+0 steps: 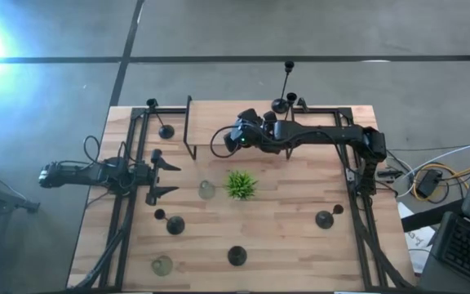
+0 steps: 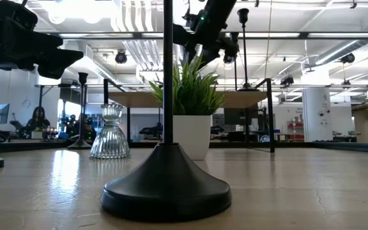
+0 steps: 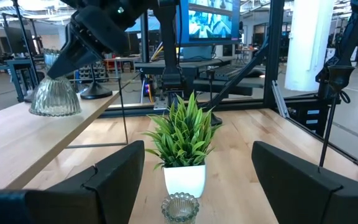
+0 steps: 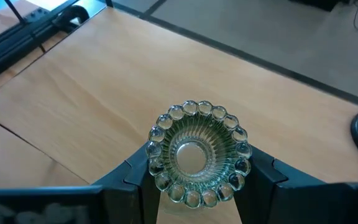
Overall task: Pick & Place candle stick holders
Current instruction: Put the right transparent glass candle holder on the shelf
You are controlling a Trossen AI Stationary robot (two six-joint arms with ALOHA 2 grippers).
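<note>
Over on the left side of the table, the left gripper [image 1: 160, 175] is raised near the table's left edge, its two fingers spread wide apart and holding nothing. Around it stand black holders: one by the back left corner [image 1: 166, 131] and one nearer the front [image 1: 175, 225]. A clear glass holder [image 1: 162, 265] sits at the front left corner.

Moving toward the middle, a second glass holder [image 1: 207, 189] stands on the wood just beside the spiky green plant [image 1: 240, 184]; from the left wrist it shows right in front of the plant's white pot [image 3: 184, 179]. A black holder [image 1: 237, 256] stands by the front edge, its domed base filling the low view [image 2: 166, 186].

Above the plant, the right gripper [image 4: 197, 175] reaches over the raised wooden shelf [image 1: 219, 114], its fingers closed on either side of a third glass holder [image 4: 198, 152], beaded rim facing the wrist camera. That holder appears to rest on the shelf top [image 3: 55, 97].

Further right, a tall black holder [image 1: 287, 82] stands at the back edge, and another black holder [image 1: 325, 218] is on the right front of the table.
</note>
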